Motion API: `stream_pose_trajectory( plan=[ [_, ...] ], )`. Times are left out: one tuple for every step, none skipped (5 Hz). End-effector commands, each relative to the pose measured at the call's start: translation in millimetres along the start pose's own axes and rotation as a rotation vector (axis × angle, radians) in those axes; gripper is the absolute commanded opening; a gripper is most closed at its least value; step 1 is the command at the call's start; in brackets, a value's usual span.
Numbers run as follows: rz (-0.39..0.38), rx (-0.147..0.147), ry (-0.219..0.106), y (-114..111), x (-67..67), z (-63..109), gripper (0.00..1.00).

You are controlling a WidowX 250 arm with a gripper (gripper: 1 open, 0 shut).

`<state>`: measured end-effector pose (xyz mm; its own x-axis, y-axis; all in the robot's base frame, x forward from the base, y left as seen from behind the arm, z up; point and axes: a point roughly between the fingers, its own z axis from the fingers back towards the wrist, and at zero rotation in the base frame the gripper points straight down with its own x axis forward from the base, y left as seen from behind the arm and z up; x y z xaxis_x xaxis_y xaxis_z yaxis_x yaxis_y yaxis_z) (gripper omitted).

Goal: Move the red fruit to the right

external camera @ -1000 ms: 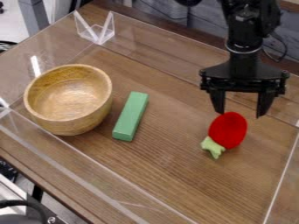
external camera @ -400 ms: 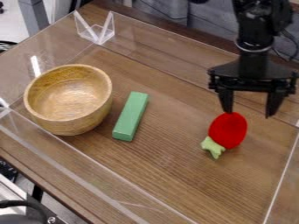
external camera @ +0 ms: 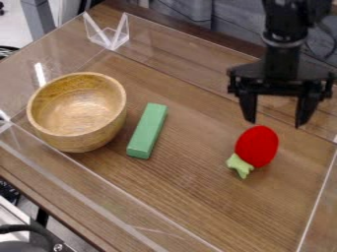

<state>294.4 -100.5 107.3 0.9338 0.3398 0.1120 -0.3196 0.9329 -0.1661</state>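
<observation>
The red fruit (external camera: 255,146) lies on the wooden table at the right, a matte red oval with its pale green leafy cap (external camera: 239,165) pointing toward the front. My gripper (external camera: 278,110) hangs above and just behind it, pointing down, its black fingers (external camera: 249,102) spread wide and open with nothing between them. It is clear of the fruit.
A round wooden bowl (external camera: 77,110) sits at the left. A flat green rectangular block (external camera: 148,130) lies between bowl and fruit. Clear acrylic walls (external camera: 316,212) ring the table, with a transparent bracket (external camera: 108,32) at the back left.
My gripper has lifted away from the red fruit and shifted slightly right, still open. The fruit has stayed where it lies.
</observation>
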Motion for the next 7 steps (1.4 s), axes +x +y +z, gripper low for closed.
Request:
stream_pose_trajectory(
  plan=[
    [0.004, -0.027, -0.038, 11, 8.1, 14.4, 1.0],
    [-0.003, -0.027, -0.035, 14, 10.4, 9.4, 1.0],
    [-0.049, -0.03, -0.025, 12, 6.2, 17.3, 1.0],
    [-0.096, -0.035, -0.016, 9, 2.2, 25.4, 1.0],
    [-0.141, -0.039, -0.008, 6, -1.5, 31.5, 1.0],
    [-0.126, -0.034, -0.01, 1, 4.2, 26.0, 1.0],
    [-0.112, -0.027, -0.009, -3, 8.7, 17.7, 1.0]
  ],
)
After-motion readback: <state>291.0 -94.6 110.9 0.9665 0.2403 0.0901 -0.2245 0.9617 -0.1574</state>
